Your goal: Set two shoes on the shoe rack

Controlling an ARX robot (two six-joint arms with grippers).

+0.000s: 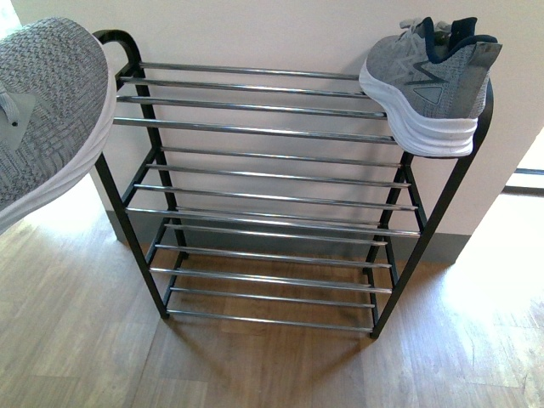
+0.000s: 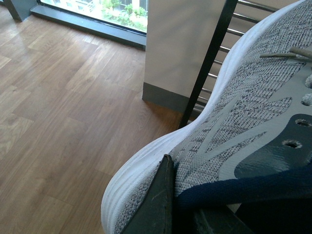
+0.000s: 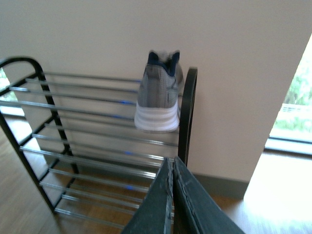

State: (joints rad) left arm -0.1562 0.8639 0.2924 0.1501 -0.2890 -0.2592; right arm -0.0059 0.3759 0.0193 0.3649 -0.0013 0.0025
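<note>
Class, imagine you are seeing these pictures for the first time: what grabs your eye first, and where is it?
A grey sneaker looms huge at the front view's left edge, held aloft by the left gripper. Its twin sits on the right end of the top tier of the black shoe rack, which stands against the wall.

A plain cream wall point(image 3: 234, 53) stands ahead of the right gripper point(image 3: 171, 165), with a dark baseboard point(image 3: 219, 184) along its foot. Wood-plank floor point(image 2: 58, 102) spreads below the left gripper point(image 2: 169, 178). Beyond it, a low window point(image 2: 109, 12) shows greenery and daylight.
</note>
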